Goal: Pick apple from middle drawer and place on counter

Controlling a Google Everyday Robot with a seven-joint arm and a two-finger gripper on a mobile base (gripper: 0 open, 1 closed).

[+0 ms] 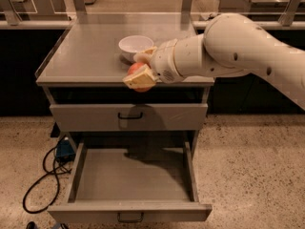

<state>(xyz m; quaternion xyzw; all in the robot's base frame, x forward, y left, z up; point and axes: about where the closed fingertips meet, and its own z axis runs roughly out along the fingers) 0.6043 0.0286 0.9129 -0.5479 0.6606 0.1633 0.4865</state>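
Observation:
My gripper (pixel 140 68) is shut on the red-orange apple (pixel 135 70) and holds it in the air at the front edge of the counter (pixel 81 56), just in front of the white bowl. The white arm reaches in from the right. The middle drawer (pixel 128 175) is pulled open below, and its grey floor is bare, with the arm's shadow on it. Its front panel has a small dark handle (pixel 130 218).
A white bowl (pixel 134 46) stands on the counter behind the gripper. A closed upper drawer front with a black loop handle (pixel 130 115) sits under the counter. A black cable (pixel 40 178) and a blue object lie on the floor at the left. Steel benches stand behind.

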